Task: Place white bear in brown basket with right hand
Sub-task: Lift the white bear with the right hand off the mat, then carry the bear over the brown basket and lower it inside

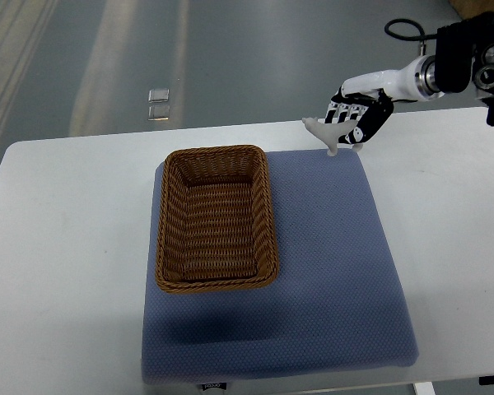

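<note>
1. A white table (pixel 66 247) is seen filling most of the top view, its far edge lying against a grey floor (pixel 230 58).
2. A blue-grey mat (pixel 329 271) is laid flat on the table, reaching close to its near edge.
3. A small dark label (pixel 215 385) is seen at the mat's near edge.
4. Two small pale squares (pixel 158 104) are seen on the floor beyond the table, one just behind the other.
</note>
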`<state>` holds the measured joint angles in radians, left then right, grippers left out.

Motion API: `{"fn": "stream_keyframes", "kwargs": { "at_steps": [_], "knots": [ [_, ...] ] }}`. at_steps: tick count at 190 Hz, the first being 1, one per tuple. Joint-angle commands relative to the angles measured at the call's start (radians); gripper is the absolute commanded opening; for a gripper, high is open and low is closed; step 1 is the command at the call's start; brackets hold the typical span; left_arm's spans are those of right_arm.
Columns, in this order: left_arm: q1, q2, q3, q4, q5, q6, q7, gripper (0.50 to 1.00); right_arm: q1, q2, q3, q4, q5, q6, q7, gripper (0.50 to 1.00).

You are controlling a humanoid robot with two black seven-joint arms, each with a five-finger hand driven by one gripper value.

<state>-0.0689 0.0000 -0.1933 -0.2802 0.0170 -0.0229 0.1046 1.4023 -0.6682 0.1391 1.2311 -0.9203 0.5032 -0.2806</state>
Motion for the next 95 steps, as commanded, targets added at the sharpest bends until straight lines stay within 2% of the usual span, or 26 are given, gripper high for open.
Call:
{"fn": "stream_keyframes", "kwargs": {
  "at_steps": [1,40,73,95],
  "knots": [
    [0.0,0.0,0.0,-0.004,0.001,0.0,0.0,1.0,0.023,-0.018,-0.001,0.021,0.014,0.008,-0.002,0.5],
    [0.0,0.0,0.002,-0.004,0.001,0.0,0.0,1.0,0.021,0.021,-0.001,0.018,0.017,-0.012,0.0,0.5],
    [0.0,0.0,0.002,-0.005,0.001,0.0,0.0,1.0,0.015,0.188,-0.007,-0.024,0.017,-0.083,0.001,0.5],
    [-0.005,0.0,0.002,-0.004,0.001,0.0,0.0,1.0,0.0,0.349,-0.018,-0.131,0.014,-0.143,0.001,0.5]
  ]
}}
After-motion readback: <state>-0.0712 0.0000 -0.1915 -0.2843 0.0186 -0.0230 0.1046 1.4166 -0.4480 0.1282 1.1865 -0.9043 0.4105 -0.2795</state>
